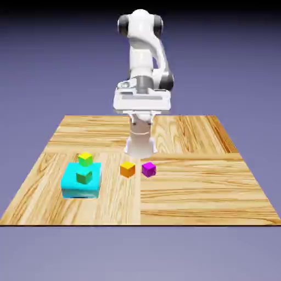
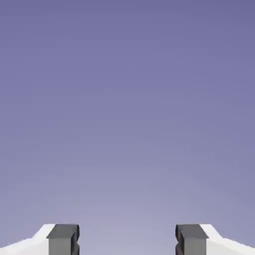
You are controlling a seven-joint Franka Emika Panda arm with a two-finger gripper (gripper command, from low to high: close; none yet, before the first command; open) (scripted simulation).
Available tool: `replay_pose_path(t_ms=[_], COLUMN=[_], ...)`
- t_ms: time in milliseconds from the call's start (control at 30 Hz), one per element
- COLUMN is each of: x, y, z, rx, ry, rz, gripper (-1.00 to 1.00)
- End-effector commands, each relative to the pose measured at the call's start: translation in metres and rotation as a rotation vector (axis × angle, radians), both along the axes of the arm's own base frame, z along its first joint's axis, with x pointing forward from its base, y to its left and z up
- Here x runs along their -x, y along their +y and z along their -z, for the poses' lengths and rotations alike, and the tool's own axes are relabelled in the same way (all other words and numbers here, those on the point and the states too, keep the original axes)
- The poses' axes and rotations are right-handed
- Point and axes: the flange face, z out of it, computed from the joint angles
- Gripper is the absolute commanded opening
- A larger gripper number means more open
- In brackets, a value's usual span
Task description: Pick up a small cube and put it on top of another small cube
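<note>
Orange and small, the cube to be lifted (image 1: 127, 169) sits in the exterior view on the wooden worktop (image 1: 192, 189), well below the jaws and a little toward the exterior view's left of them. Magenta and much the same size, the target cube (image 1: 149, 169) is also below the jaws, slightly toward the exterior view's right, with a narrow gap between the two. The cyan block (image 1: 82, 189) and the yellow-green cube (image 1: 85, 159) lie lower than the jaws and farther out to the exterior view's left, off the path that the work needs. The white arm (image 1: 141, 57) holds the jaws high, so the step in hand, as I judge it, is the approach to the orange cube. Best to turn the jaws downward, bring them over its middle while high, and square them to two opposite faces. Because the magenta cube is so near, choose faces that keep a finger out of that gap if possible, then sink straight down; a sideways drift could knock the target away

In the hand view the jaws stand spread, their grey pads (image 2: 58, 245) wide apart with nothing between them. Ahead of them is only the blue-violet backdrop (image 2: 127, 114), and neither small cube shows, so the aim needs a clear tilt toward the worktop before any lowering or closing
</note>
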Motion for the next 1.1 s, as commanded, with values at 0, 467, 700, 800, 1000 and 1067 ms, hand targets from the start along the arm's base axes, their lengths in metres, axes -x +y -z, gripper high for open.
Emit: replay_pose_path(t_ms=[0, 467, 700, 800, 1000, 1067], x=[0.002, 0.025, 0.033, 0.036, 0.043, 0.046], y=[0.004, 0.061, 0.080, 0.085, 0.086, 0.083], z=[-0.001, 0.015, 0.050, 0.070, 0.118, 0.136], rx=[0.025, 0.384, 0.552, 0.616, 0.720, 0.746], ry=[0.009, 0.209, 0.371, 0.455, 0.647, 0.719], rz=[-0.015, -0.207, -0.294, -0.330, -0.398, -0.421], gripper=[0.00, 0.00, 0.00, 0.00, 0.00, 0.00])
